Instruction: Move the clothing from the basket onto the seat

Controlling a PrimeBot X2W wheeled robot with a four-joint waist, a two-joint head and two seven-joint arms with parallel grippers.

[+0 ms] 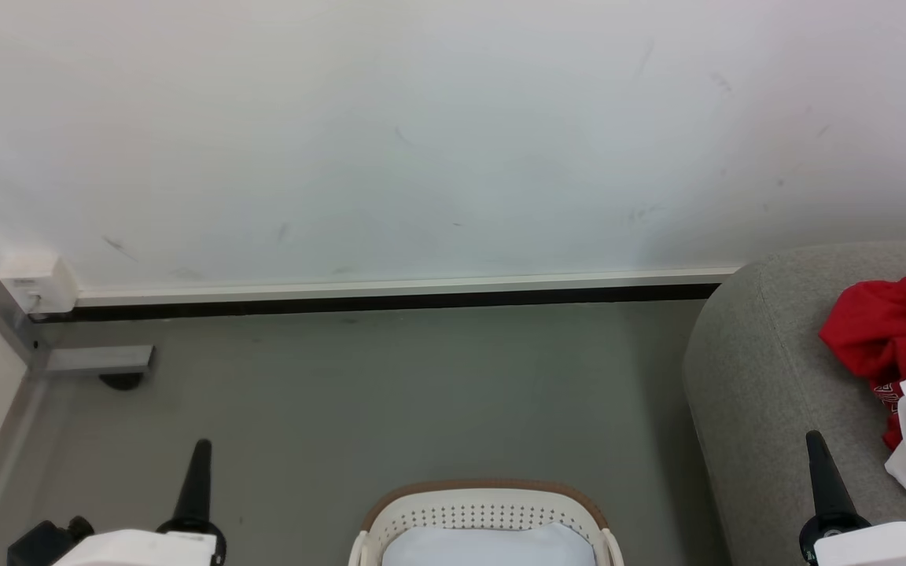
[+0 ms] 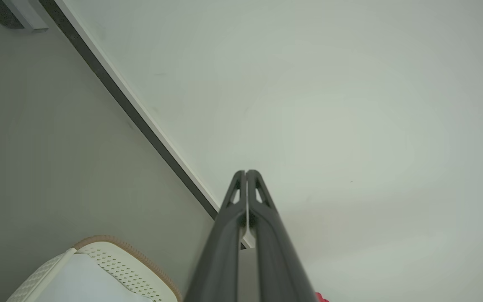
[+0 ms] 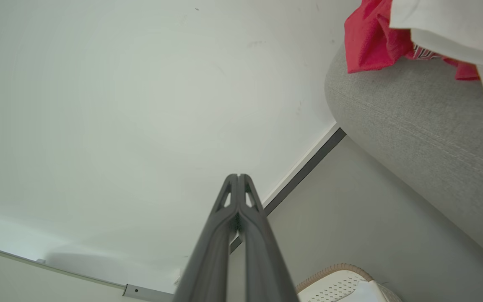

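The red clothing (image 1: 885, 334) with white panels lies bunched on the grey seat (image 1: 760, 377) at the right edge; the right wrist view has the clothing (image 3: 371, 40) on the seat (image 3: 417, 121) too. The cream basket (image 1: 484, 515) with its brown rim stands on the floor at bottom centre, a plain white sheet inside. My left gripper (image 1: 200, 450) is shut and empty at the lower left, left of the basket. Over the seat's front, my right gripper (image 1: 815, 440) is shut and empty, just left of the clothing. Both wrist views show the fingers pressed together: left gripper (image 2: 246, 173), right gripper (image 3: 238, 177).
A white wall (image 1: 421, 141) with a dark skirting strip runs across ahead. A metal frame leg and foot (image 1: 103, 362) stand at the left by a white box (image 1: 40, 283). Grey floor (image 1: 390, 393) lies between the basket and the wall.
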